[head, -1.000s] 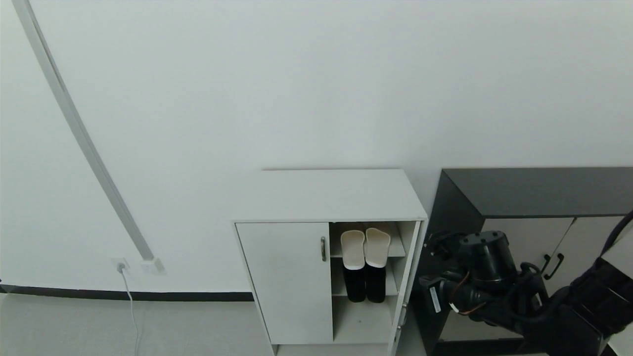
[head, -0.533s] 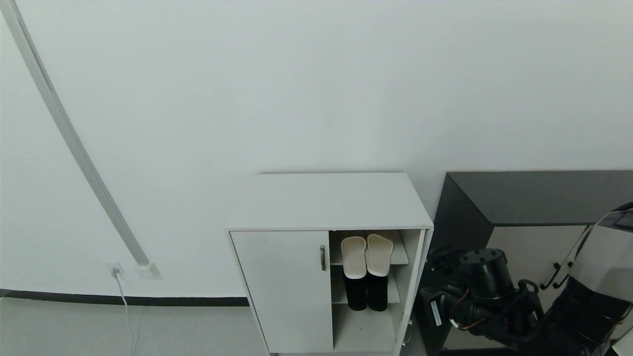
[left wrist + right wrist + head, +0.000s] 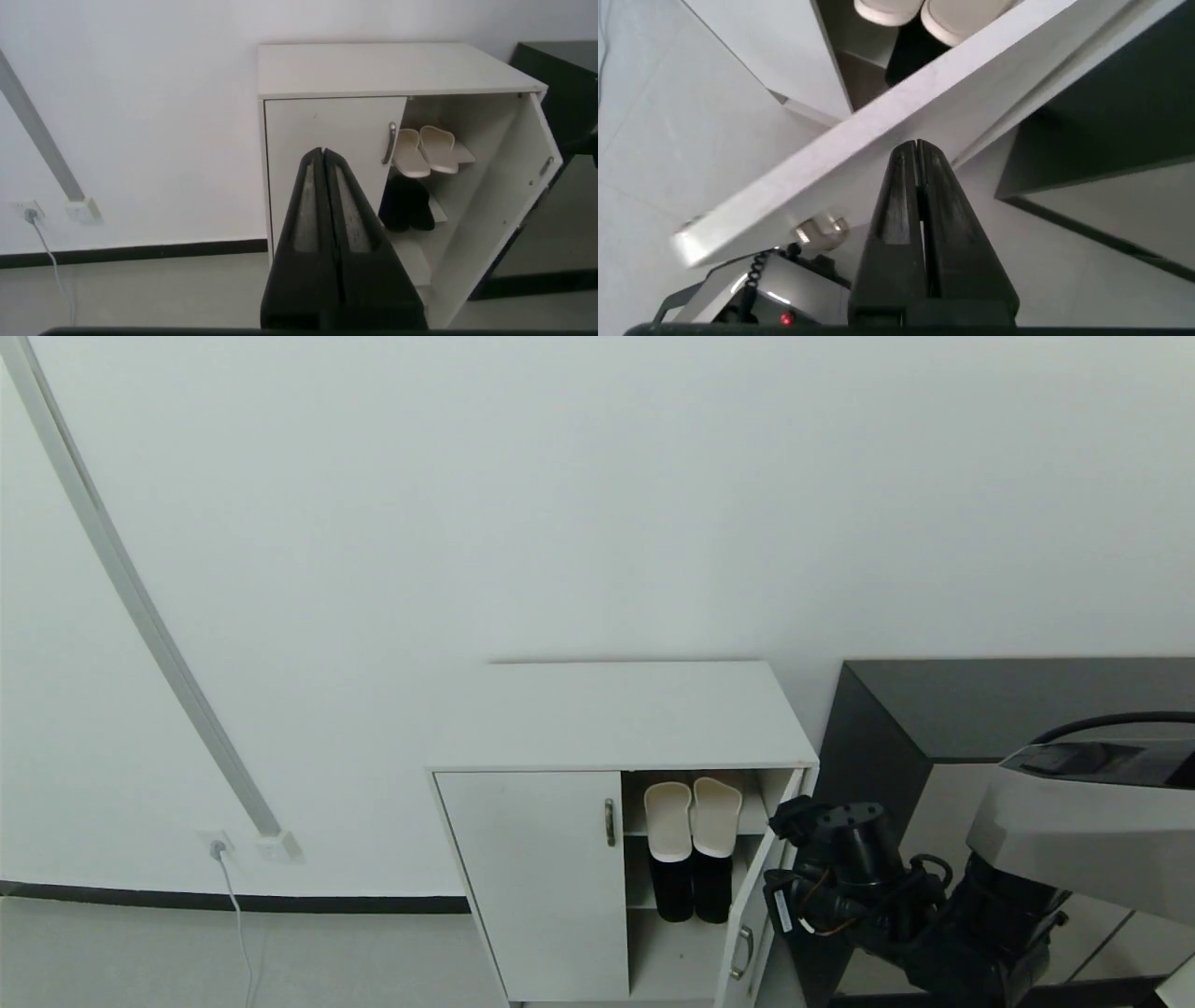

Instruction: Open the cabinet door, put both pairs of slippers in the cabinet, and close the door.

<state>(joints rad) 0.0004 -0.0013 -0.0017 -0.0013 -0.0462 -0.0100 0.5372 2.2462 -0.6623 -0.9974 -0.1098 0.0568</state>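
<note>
The white cabinet [image 3: 616, 714] stands against the wall with its left door [image 3: 537, 877] closed. Its right door [image 3: 750, 915] hangs partly open, angled out from the hinge side. Inside, a white pair of slippers [image 3: 693, 817] leans on the upper shelf and a black pair [image 3: 691, 891] stands below it. My right gripper [image 3: 782, 821] is shut, its tip against the outer face of the right door [image 3: 906, 103]. My left gripper [image 3: 322, 159] is shut and empty, held well back from the cabinet [image 3: 392, 70], facing the left door. Both pairs, white [image 3: 430, 149] and black [image 3: 406, 201], also show from there.
A black cabinet [image 3: 980, 700] stands directly right of the white one, close behind my right arm. A grey conduit [image 3: 140, 597] runs down the wall to a socket with a cable [image 3: 219, 847] at the left. Open floor lies in front and left.
The right door has swung from wide open partway toward the cabinet front. My right arm has moved left with it. The head camera shifted slightly at first.
</note>
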